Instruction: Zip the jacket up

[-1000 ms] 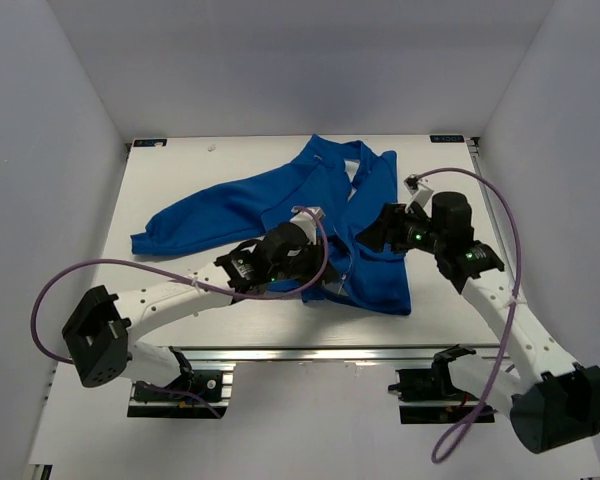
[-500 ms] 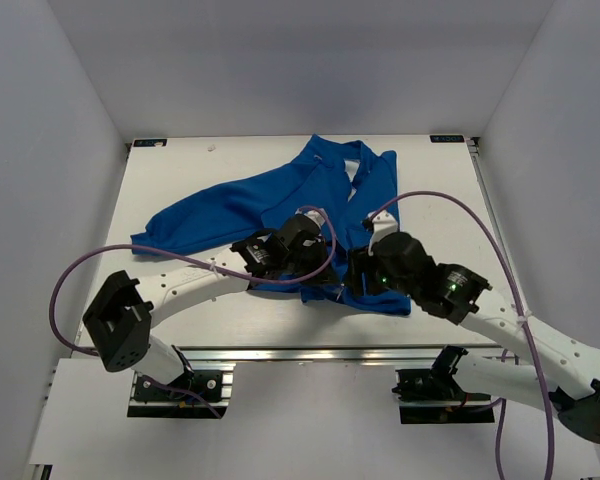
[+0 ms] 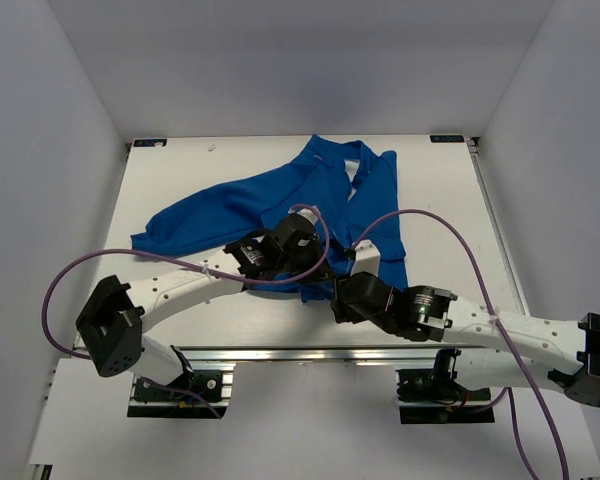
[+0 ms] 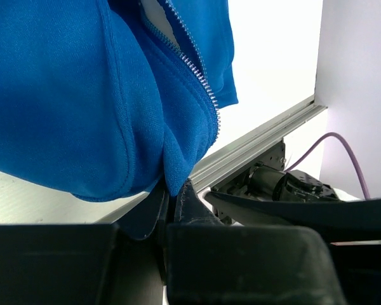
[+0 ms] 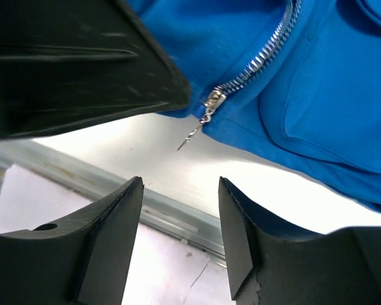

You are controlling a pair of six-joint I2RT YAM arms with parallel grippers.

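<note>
The bright blue jacket lies spread on the white table, collar at the far side and one sleeve stretched to the left. My left gripper is shut on a fold of the jacket's bottom hem beside the silver zipper teeth. My right gripper is open and empty, just in front of the hem. In the right wrist view its jaws stand wide apart below the zipper slider, whose thin pull tab hangs down. A front pocket shows to the right.
The table's aluminium front rail runs just under the right gripper. The left gripper's black body sits close above and left of the slider. White walls enclose the table on three sides. Purple cables loop over both arms.
My right arm has swung from the jacket's right side down and left to the near hem by the zipper's bottom. My left gripper has stayed on the hem, shifting slightly.
</note>
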